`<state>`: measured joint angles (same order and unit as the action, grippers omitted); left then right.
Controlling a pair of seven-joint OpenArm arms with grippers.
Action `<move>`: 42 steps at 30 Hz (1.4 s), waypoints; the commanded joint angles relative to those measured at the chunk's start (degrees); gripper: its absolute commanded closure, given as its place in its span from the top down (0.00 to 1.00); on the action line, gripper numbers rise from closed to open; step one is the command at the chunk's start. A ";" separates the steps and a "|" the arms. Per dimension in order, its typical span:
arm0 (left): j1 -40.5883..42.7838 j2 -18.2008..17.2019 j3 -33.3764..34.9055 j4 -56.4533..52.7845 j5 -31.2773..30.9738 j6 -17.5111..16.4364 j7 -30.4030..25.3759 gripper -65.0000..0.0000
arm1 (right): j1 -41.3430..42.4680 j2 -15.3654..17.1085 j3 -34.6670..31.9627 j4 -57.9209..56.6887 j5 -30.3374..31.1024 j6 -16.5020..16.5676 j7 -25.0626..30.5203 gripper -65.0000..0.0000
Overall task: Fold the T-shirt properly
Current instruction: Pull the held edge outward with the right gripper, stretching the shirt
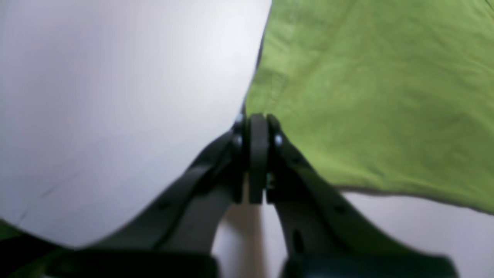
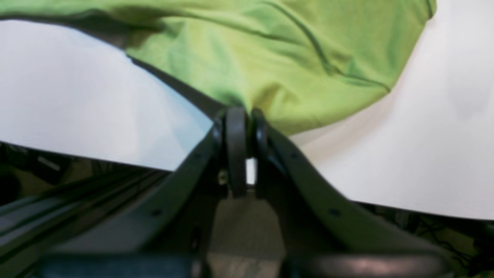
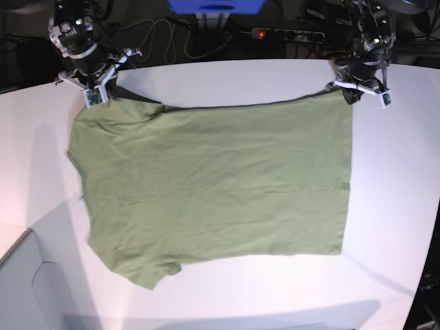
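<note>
Both end effectors, left (image 3: 362,89) and right (image 3: 103,96), pinch far corners of the plain olive-green cotton T-shirt (image 3: 213,189), apparently spread flat on the white counter (image 3: 220,79).

A robotics lab or test bench: a broad white table (image 3: 227,289) with rounded corners serves as the work surface, flanked at its far edge by two robot arms, one (image 3: 82,41) on the left of the base view and another (image 3: 368,45) on the right. Behind them, loose black cables (image 3: 172,38) trail across a dark floor to a power strip (image 3: 289,33) with a lit red switch, beside a blue box (image 3: 216,5).
</note>
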<state>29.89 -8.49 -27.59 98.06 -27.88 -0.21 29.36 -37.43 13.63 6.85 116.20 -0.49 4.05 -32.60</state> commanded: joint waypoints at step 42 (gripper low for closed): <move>-12.00 -0.70 -1.02 4.75 0.41 0.08 -0.93 0.00 | 28.24 0.48 -2.85 -5.83 -0.08 7.24 -8.41 0.00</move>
<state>18.48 -8.54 -28.40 101.97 -27.20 -0.05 29.82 -9.96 13.54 3.88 109.49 -0.91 10.48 -42.44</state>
